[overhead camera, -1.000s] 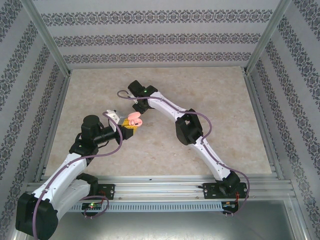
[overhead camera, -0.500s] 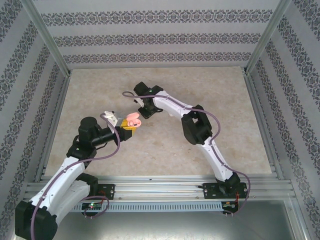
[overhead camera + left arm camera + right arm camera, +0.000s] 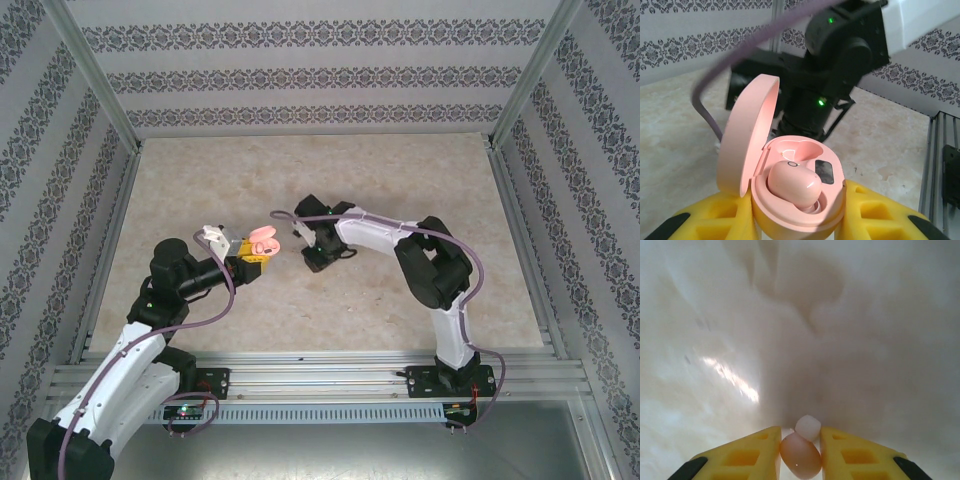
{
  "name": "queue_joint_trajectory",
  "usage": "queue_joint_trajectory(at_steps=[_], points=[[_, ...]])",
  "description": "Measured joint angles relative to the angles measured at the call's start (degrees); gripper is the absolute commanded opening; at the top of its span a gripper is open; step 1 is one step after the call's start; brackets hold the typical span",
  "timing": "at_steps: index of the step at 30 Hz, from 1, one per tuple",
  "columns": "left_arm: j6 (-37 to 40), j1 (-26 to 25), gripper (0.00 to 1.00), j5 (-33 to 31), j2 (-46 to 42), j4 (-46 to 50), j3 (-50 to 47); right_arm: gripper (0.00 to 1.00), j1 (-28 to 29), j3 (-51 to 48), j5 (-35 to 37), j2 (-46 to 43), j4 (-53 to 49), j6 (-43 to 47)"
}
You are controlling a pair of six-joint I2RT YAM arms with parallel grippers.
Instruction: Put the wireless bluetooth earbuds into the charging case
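Observation:
My left gripper is shut on the pink charging case, held above the table with its lid hinged open to the left. One pale pink earbud sits in the near socket, and the far socket is bare. In the top view the case is at centre left. My right gripper is shut on a second pale pink earbud with a white tip, close over the blurred table. Its wrist hangs just right of the case.
The beige table is boxed in by patterned walls and metal posts. An aluminium rail runs along the near edge. The right arm's black wrist looms right behind the open case.
The right arm has swung from the back of the table forward and to the right, and its wrist is now beside the case. The left arm has shifted slightly, still holding the case.

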State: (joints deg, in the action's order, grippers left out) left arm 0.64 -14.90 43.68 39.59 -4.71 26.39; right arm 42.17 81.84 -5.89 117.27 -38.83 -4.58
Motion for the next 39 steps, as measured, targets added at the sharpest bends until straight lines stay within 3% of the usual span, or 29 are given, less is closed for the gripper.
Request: queue_joint_trajectory(at_steps=[3, 11, 18, 26, 31, 39], points=[[-0.2, 0.0, 0.23, 0.0, 0.0, 0.0, -0.6, 0.26, 0.1, -2.0, 0.0, -1.9, 2.4, -0.9], [-0.6, 0.0, 0.23, 0.0, 0.3, 0.0, -0.8, 0.43, 0.9, -3.3, 0.5, -2.5, 2.8, -3.9], [-0.6, 0.0, 0.23, 0.0, 0.2, 0.0, -0.8, 0.44, 2.3, -3.3, 2.1, -6.1, 1.8, -9.2], [-0.6, 0.0, 0.23, 0.0, -0.3, 0.0, -0.8, 0.5, 6.5, -10.1, 5.7, -14.7, 5.4, -28.2], [-0.6, 0.0, 0.23, 0.0, -0.3, 0.0, -1.4, 0.52, 8.7, -16.3, 6.3, -15.3, 10.3, -40.5], [-0.6, 0.0, 0.23, 0.2, -0.3, 0.1, -1.4, 0.49, 8.4, -18.4, 6.8, -13.6, 16.9, -49.6]])
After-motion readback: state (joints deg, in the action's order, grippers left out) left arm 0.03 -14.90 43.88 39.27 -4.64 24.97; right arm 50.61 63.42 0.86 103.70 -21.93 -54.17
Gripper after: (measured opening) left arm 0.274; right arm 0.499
